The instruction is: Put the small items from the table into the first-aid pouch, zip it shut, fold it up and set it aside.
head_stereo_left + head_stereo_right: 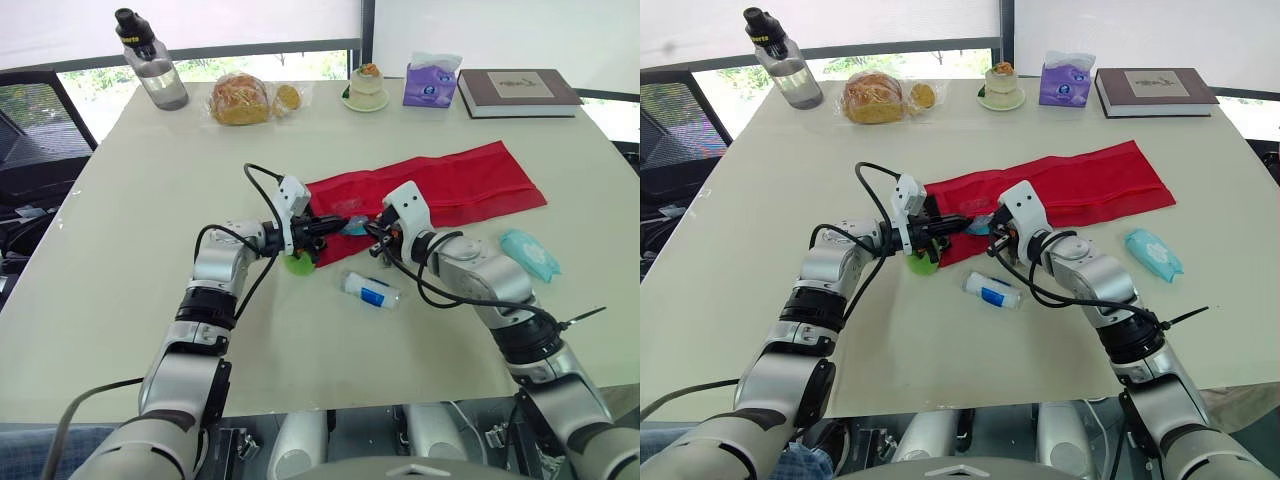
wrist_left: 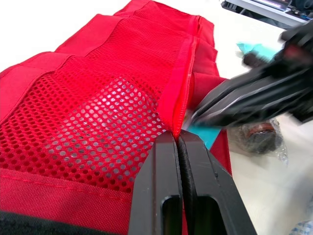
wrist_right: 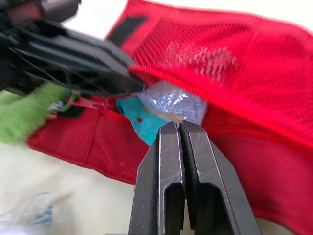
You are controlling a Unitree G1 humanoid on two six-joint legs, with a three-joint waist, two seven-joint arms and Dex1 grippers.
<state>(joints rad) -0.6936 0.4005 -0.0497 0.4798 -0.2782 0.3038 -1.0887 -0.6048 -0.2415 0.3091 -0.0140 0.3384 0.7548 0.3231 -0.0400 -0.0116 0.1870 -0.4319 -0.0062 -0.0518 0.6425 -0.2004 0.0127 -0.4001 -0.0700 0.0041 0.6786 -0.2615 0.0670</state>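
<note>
Left wrist view shows me the red pouch (image 2: 98,107), lying flat mid-table (image 1: 130,200) with its long axis running from the grippers away toward the far right, and the left gripper (image 1: 335,224) clamped tight on the zip edge of its mesh pocket. The right gripper (image 1: 372,232) is pinched closed on a teal packet (image 3: 139,122) at the pocket's mouth, the packet's far part hidden by fabric. A green thing (image 1: 298,264) sits half hidden under the left gripper, and a wrapped roll (image 1: 371,291) lies near the pouch's near end.
</note>
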